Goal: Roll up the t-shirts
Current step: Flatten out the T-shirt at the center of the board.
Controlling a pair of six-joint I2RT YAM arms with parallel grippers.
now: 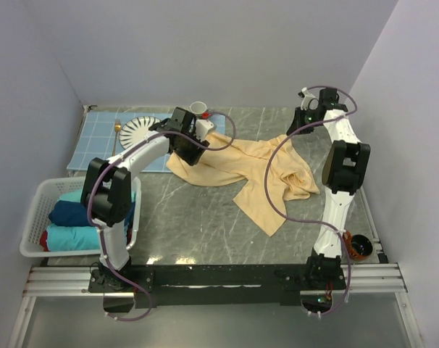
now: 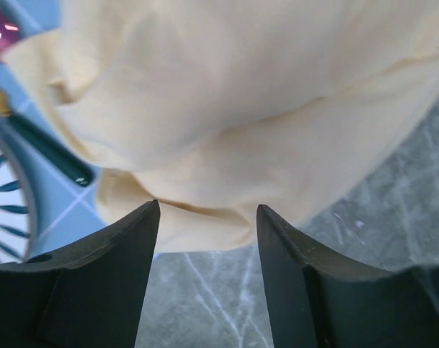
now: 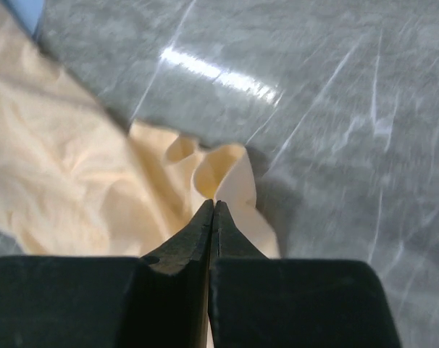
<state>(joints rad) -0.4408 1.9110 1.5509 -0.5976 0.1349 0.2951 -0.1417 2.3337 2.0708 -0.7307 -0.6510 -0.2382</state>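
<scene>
Finding: the yellow t-shirt (image 1: 234, 170) lies crumpled on the table (image 1: 205, 232). The right gripper (image 3: 214, 206) is clamped on 1 edge fold, probably to spread it. The left gripper (image 2: 207, 221) hangs open at the opposite edge, holding nothing.

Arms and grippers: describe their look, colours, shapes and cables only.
The left arm and the right arm both have white links joined by chunky black joint housings. A purple cable loops loosely along each. The left gripper and the right gripper have matte black, wedge-shaped fingers that taper to thin tips.
</scene>
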